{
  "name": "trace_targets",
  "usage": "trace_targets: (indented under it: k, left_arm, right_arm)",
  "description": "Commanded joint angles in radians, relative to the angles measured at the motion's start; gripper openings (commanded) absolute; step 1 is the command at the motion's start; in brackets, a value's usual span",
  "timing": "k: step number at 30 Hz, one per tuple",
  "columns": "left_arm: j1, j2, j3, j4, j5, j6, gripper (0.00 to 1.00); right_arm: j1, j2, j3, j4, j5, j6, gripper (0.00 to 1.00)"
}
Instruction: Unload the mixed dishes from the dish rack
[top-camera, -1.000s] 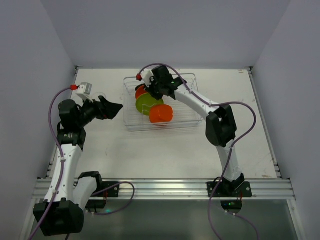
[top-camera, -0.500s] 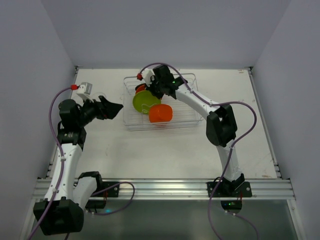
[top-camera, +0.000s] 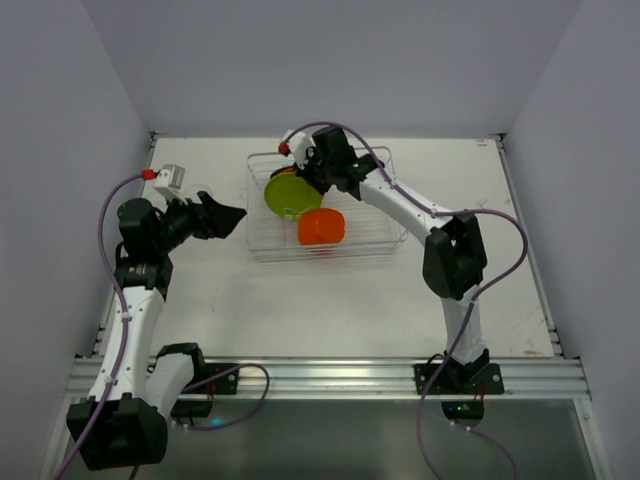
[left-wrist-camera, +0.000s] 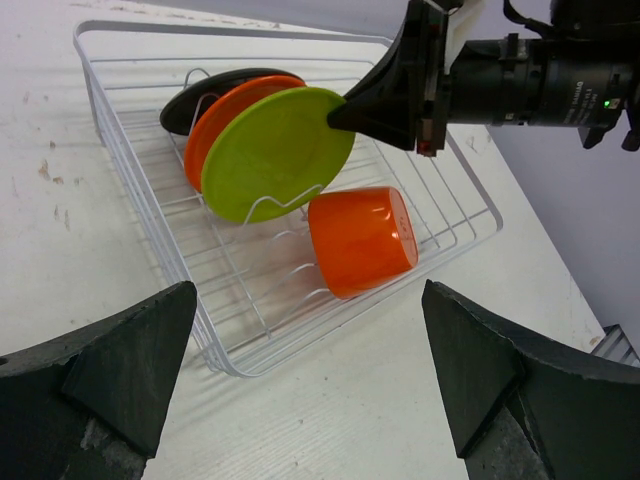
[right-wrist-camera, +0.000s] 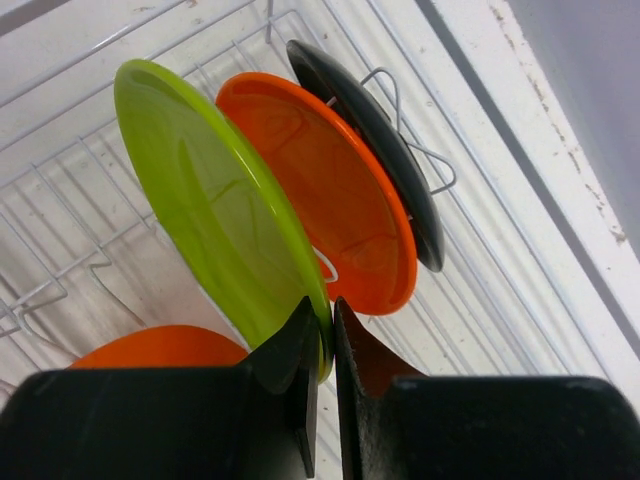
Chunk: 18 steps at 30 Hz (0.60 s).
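Observation:
The clear wire dish rack (top-camera: 262, 250) stands at the back middle of the table. In it stand a lime green plate (top-camera: 284, 194), an orange plate (left-wrist-camera: 225, 110) and a black plate (left-wrist-camera: 215, 85) behind it; an orange cup (top-camera: 321, 227) lies on its side. My right gripper (right-wrist-camera: 327, 325) is shut on the rim of the lime green plate (right-wrist-camera: 210, 205), which is raised above its slot. My left gripper (top-camera: 230, 218) is open and empty, left of the rack. In the left wrist view its fingers (left-wrist-camera: 110, 360) frame the rack's near corner (left-wrist-camera: 215, 360). No glass cups show.
White walls enclose the table on the left, back and right. A metal rail (top-camera: 330, 375) runs along the near edge, with both arm bases on it. Purple cables loop from each arm.
My right gripper has lifted the lime green plate up and a little left, away from the orange cup. The left arm has not moved.

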Motion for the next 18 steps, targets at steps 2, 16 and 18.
trace_targets:
  k: [2, 16, 18]
  left_arm:
    - [-0.005, -0.005, -0.002, 0.022, 0.017, 0.017, 1.00]
    - [-0.005, -0.010, -0.004, 0.020, 0.017, 0.017, 1.00]
    - [-0.005, -0.010, -0.002, 0.021, 0.017, 0.017, 1.00]
  right_arm:
    - [-0.014, -0.131, -0.020, 0.085, 0.026, 0.014, 0.00]
    - [-0.019, -0.236, -0.037, 0.085, 0.018, 0.030, 0.00]
    - [-0.023, -0.245, -0.043, 0.086, 0.006, 0.042, 0.00]
